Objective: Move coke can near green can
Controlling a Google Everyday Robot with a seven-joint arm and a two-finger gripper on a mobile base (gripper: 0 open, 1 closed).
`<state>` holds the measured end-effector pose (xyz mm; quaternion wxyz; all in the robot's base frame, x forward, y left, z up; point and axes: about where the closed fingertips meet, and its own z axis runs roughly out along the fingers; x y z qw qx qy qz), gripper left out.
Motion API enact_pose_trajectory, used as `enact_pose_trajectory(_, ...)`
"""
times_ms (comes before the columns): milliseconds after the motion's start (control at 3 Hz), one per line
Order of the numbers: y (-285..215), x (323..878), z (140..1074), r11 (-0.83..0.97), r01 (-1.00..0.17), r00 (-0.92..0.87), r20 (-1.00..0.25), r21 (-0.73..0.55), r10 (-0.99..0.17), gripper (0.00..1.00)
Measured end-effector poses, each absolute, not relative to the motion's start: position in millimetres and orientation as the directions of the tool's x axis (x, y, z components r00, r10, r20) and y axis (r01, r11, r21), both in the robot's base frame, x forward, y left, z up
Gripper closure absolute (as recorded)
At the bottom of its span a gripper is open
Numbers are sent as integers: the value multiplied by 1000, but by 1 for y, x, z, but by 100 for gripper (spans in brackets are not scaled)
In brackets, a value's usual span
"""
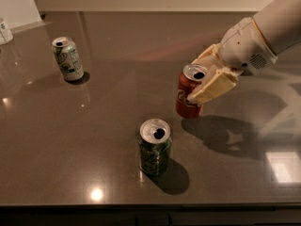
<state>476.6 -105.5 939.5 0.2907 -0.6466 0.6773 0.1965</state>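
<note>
Dark tabletop (70, 164), tool (202, 79) clamped on coke can (186, 98) (silver top showing), green can (154, 149) near

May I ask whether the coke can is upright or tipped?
Upright: coke can top faces up, gripper clasping it near the green can.
</note>
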Motion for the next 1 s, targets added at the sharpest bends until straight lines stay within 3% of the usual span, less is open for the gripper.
enact_pose_trajectory(667, -96, 434, 927, -73, -989, 138, -648, -126, -749, 100)
enact_pose_trajectory(1000, -89, 422, 921, -132, -984, 177, -654, -118, -735, 94)
